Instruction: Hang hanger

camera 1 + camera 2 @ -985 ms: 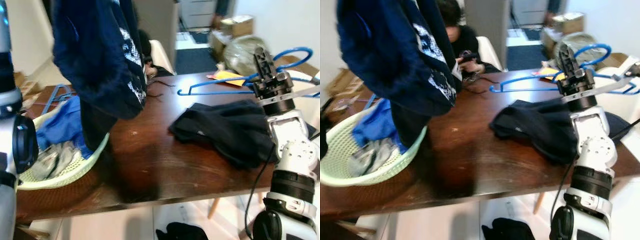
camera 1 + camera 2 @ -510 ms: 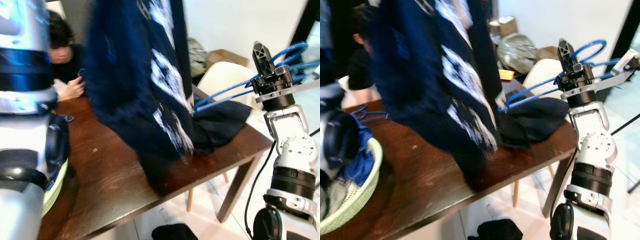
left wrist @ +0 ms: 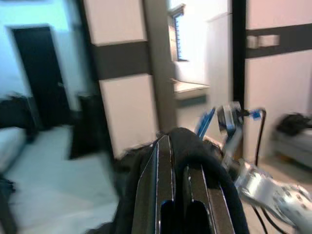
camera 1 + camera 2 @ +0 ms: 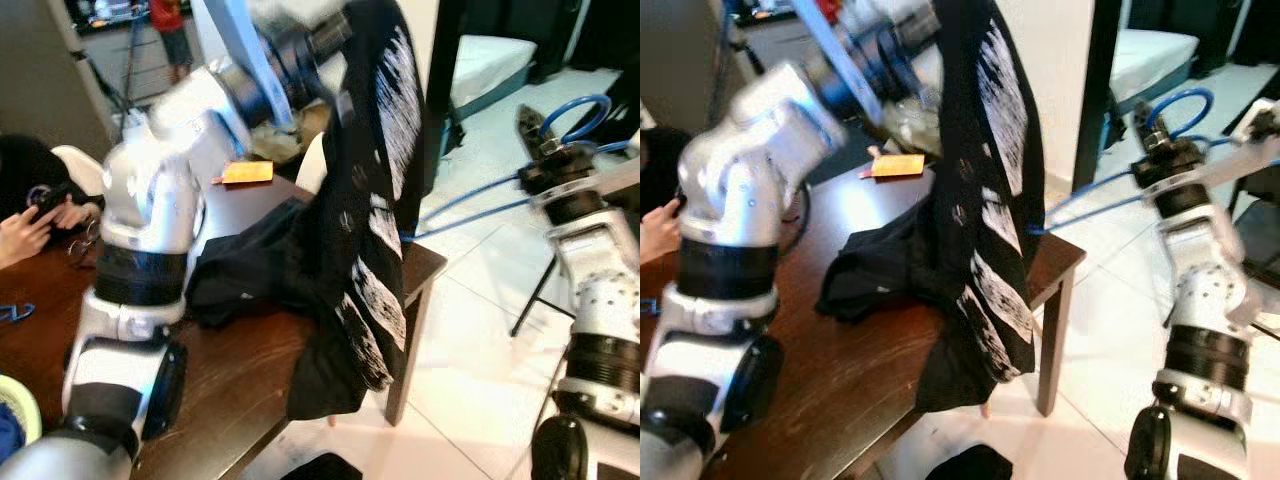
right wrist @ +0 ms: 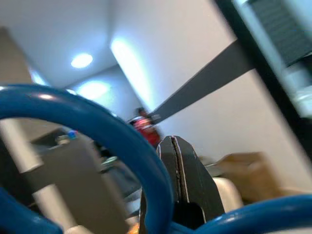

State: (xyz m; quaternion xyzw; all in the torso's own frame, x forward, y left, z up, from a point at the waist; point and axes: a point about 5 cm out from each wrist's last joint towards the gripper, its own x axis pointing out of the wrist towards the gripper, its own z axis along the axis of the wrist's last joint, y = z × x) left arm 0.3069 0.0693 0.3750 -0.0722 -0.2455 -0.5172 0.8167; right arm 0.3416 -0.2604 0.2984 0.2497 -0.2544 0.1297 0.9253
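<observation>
The step in hand is judged to be the carry: both loads are lifted and nothing is hung yet. The right gripper [image 4: 538, 118], raised on the right of the scene, has its fingers pressed together on the neck of the blue hanger [image 4: 470, 200], whose hook loops just above the fingers and whose arm runs left toward the dark garment [image 4: 365, 210]. The left gripper [image 3: 178, 168] holds that garment high, fingers apart with cloth between them and over one of them; its hem hangs past the near right corner of the table [image 4: 425, 265]. A second dark cloth [image 4: 245, 265] lies on the tabletop. The next move calls for a rail or hook; none can be identified. Open tiled floor [image 4: 480, 370] lies to the right; the table edge and a person's hands [image 4: 35, 215] at far left limit movement there.
</observation>
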